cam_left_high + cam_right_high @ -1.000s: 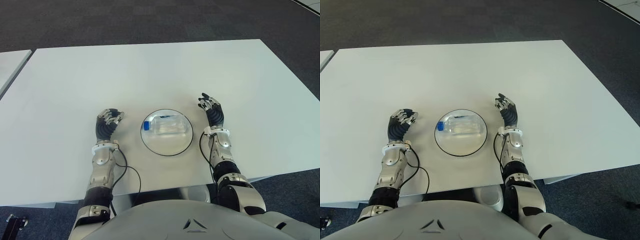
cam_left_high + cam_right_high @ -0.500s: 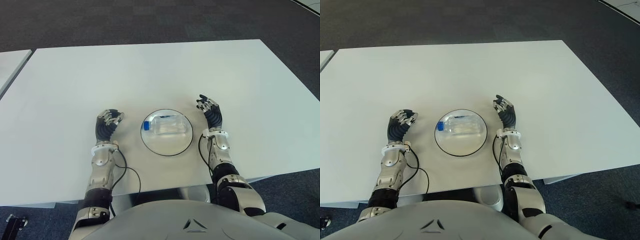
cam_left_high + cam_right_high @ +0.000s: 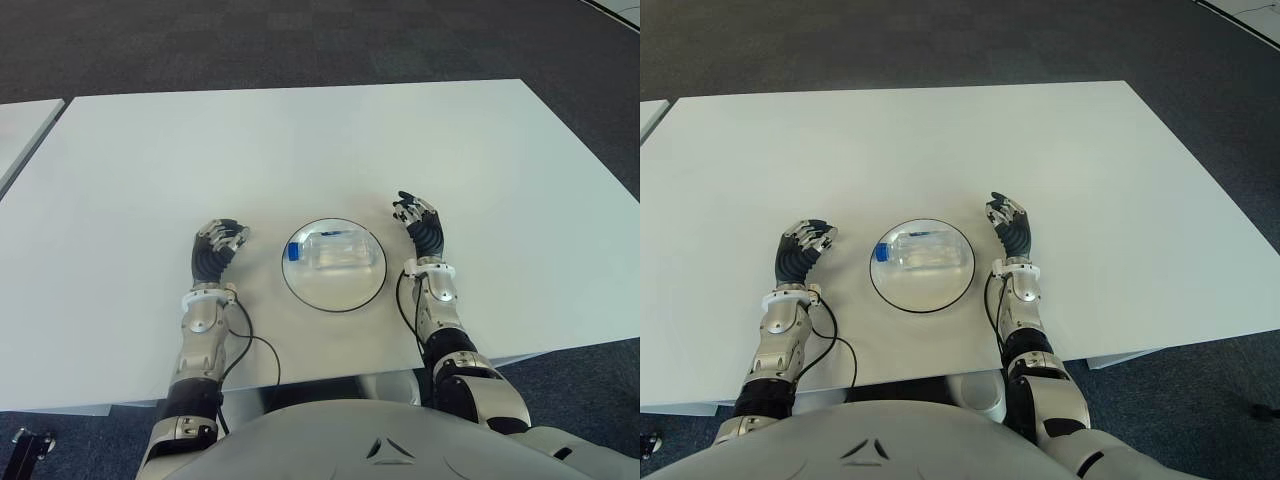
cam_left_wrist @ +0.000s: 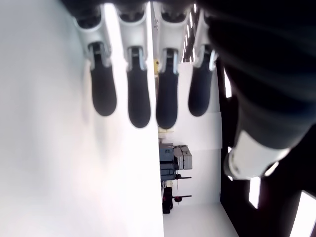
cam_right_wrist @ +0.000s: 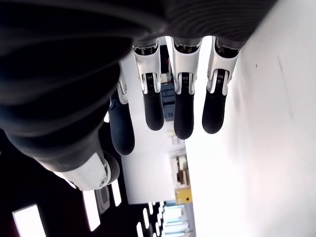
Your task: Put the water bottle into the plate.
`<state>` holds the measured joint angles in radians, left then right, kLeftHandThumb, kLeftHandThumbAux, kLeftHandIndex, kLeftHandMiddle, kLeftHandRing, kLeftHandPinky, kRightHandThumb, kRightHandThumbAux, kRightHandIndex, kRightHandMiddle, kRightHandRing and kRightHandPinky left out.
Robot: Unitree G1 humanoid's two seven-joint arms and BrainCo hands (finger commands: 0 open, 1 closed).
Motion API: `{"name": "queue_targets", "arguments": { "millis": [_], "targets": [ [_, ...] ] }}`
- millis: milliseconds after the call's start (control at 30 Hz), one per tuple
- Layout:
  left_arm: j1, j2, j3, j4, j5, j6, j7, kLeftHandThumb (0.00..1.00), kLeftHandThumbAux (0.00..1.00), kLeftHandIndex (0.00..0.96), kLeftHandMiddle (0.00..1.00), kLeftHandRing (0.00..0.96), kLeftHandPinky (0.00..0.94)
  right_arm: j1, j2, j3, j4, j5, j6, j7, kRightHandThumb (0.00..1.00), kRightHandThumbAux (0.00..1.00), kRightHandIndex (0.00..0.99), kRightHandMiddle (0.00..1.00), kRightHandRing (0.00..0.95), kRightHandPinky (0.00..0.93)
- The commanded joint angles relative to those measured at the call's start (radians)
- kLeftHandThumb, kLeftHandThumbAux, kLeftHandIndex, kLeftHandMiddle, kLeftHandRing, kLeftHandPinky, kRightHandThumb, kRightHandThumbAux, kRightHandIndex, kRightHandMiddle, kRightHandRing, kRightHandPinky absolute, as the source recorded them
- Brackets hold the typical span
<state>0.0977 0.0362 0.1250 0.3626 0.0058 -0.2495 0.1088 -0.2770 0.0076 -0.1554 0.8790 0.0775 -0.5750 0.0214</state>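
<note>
Water bottle (image 3: 333, 251), clear with a blue cap, is seen lying on its side inside the round white plate (image 3: 334, 295), near the front edge of the white table (image 3: 300, 140). On either side of the plate, apart from it, the left hand (image 3: 215, 249) and right hand (image 3: 422, 224) are shown, fingers loosely extended and nothing held. The bottle is judged light, smooth, somewhat slippery and slightly squeezable; its mid-body would be best gripped. Beyond the plate, bare tabletop is followed by dark carpet (image 3: 300, 40).
</note>
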Motion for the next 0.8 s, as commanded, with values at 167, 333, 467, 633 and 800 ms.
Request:
{"name": "queue_targets", "arguments": {
  "millis": [167, 333, 467, 633, 800],
  "targets": [
    [0.043, -0.003, -0.021, 0.048, 0.010, 0.072, -0.012, 0.693, 0.724, 0.421, 0.471, 0.478, 0.488, 0.083, 0.020, 0.005, 0.032, 0.000, 0.051, -0.013, 0.703, 0.728, 0.438, 0.799, 0.795, 0.808],
    [0.041, -0.005, -0.020, 0.054, 0.008, 0.060, -0.007, 0.698, 0.720, 0.428, 0.530, 0.523, 0.526, 0.087, 0.020, 0.000, 0.032, 0.018, 0.048, 0.012, 0.703, 0.727, 0.439, 0.809, 0.810, 0.828],
    [0.040, -0.006, -0.021, 0.054, 0.014, 0.067, 0.002, 0.702, 0.718, 0.431, 0.553, 0.548, 0.546, 0.089, 0.019, -0.002, 0.033, 0.021, 0.048, 0.019, 0.703, 0.727, 0.438, 0.813, 0.815, 0.828],
    [0.039, -0.004, -0.025, 0.053, 0.030, 0.071, 0.014, 0.704, 0.716, 0.432, 0.570, 0.567, 0.559, 0.093, 0.018, -0.003, 0.030, 0.020, 0.054, 0.021, 0.702, 0.727, 0.438, 0.812, 0.812, 0.820],
    [0.040, -0.005, -0.023, 0.046, 0.027, 0.085, 0.013, 0.704, 0.717, 0.432, 0.575, 0.568, 0.557, 0.099, 0.017, -0.001, 0.027, 0.012, 0.054, 0.013, 0.702, 0.727, 0.438, 0.812, 0.811, 0.823]
  ]
}}
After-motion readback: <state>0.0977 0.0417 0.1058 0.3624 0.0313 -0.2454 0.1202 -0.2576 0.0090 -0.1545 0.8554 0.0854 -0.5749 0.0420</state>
